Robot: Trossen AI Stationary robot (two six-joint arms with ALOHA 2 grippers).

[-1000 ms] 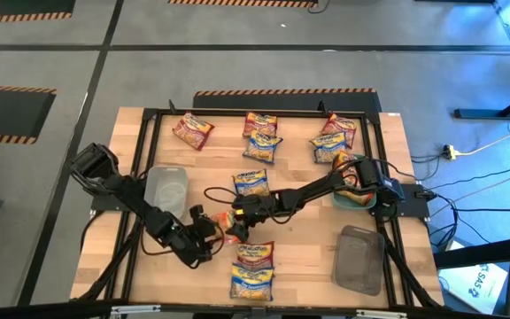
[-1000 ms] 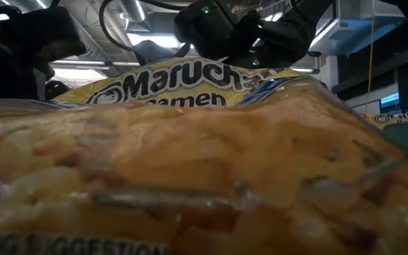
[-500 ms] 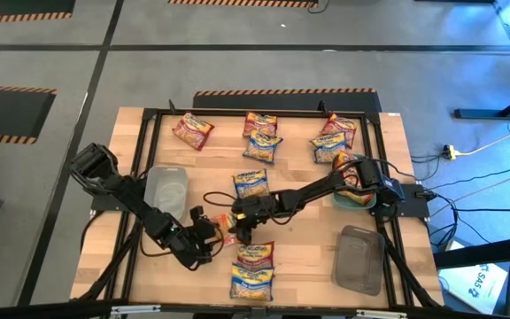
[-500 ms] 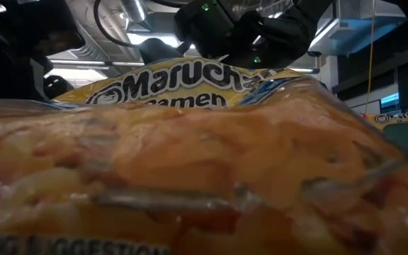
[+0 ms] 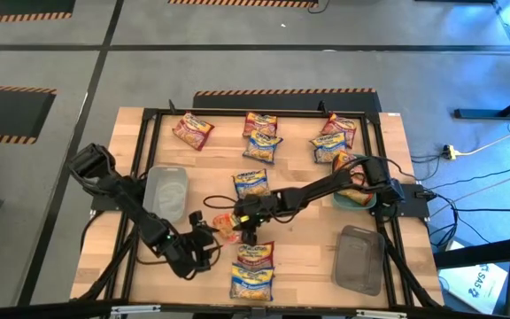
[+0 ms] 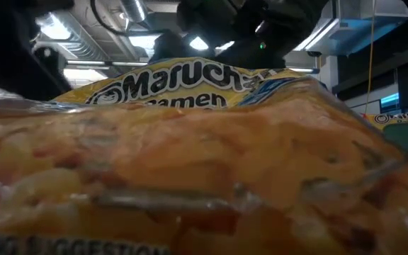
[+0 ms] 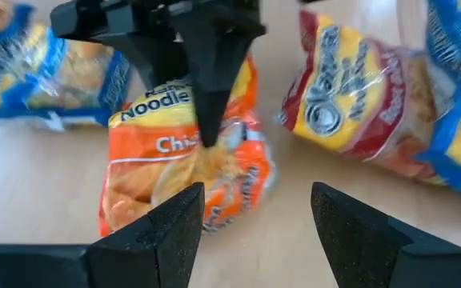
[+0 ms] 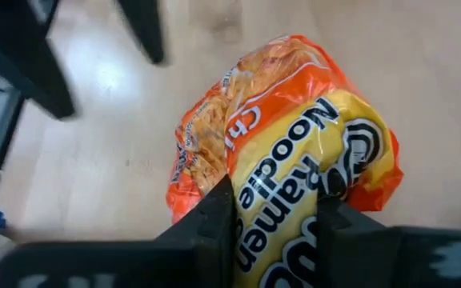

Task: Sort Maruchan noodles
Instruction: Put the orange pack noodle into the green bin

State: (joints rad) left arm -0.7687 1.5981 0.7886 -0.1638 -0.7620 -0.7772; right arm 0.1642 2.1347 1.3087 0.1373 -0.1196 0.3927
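right wrist view, right gripper [image 8: 274, 210] pinching orange packet [image 8: 294, 152]

Glossy plastic on pale wood

The orange noodle packet [image 8: 282, 152] is crinkly, shiny plastic film; the table [image 5: 304, 252] is light, smooth-grained wood; the right gripper's fingers [image 8: 214, 228] are matt black.

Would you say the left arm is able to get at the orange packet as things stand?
Probably not cleanly: the left gripper is open right before the orange packet, but the right gripper is already shut on it.
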